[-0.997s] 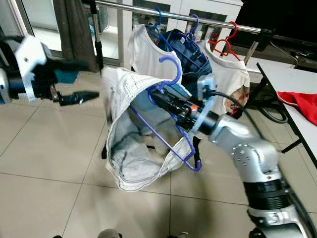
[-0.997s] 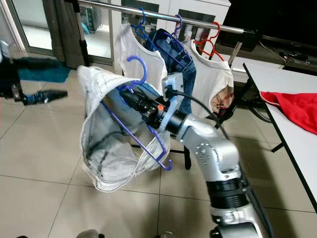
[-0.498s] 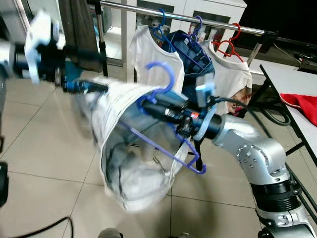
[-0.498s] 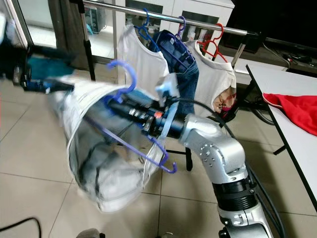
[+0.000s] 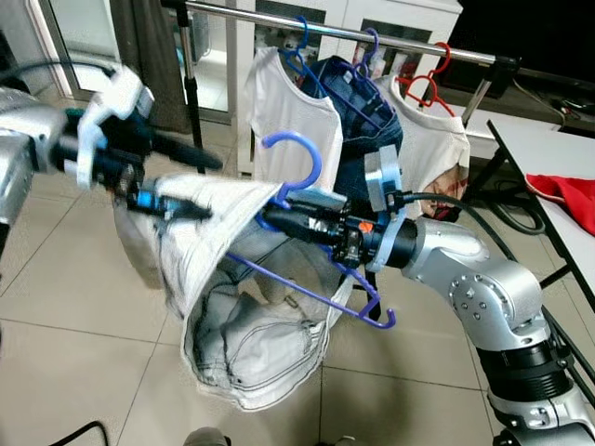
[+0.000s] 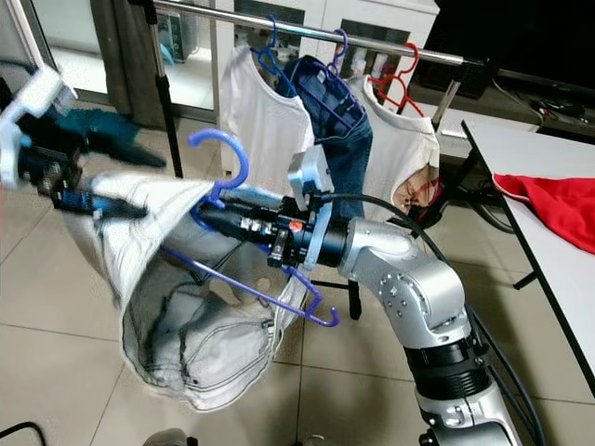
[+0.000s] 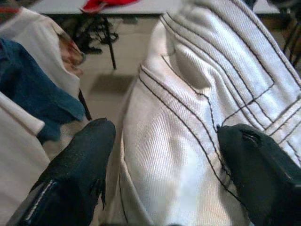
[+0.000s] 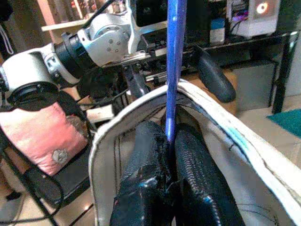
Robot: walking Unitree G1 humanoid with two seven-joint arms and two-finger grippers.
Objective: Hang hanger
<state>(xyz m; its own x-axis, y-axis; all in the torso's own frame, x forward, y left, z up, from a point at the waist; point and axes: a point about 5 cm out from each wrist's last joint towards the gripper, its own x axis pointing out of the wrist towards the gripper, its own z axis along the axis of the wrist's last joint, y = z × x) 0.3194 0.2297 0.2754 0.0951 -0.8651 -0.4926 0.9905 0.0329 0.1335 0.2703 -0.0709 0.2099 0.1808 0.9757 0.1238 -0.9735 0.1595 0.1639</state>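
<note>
right tool (image 8: 169,141) pinches blue hanger (image 5: 296,163) (white garment (image 5: 232,316) attached) | left tool (image 5: 191,186) straddles cloth

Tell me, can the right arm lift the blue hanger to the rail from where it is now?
Probably yes. The right gripper is shut on the blue hanger, and nothing stands between its hook and the bare part of the rail; the white jeans hang below.

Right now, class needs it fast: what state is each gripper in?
Left gripper: open, fingers either side of the white garment.
Right gripper: shut on the blue hanger.
</note>
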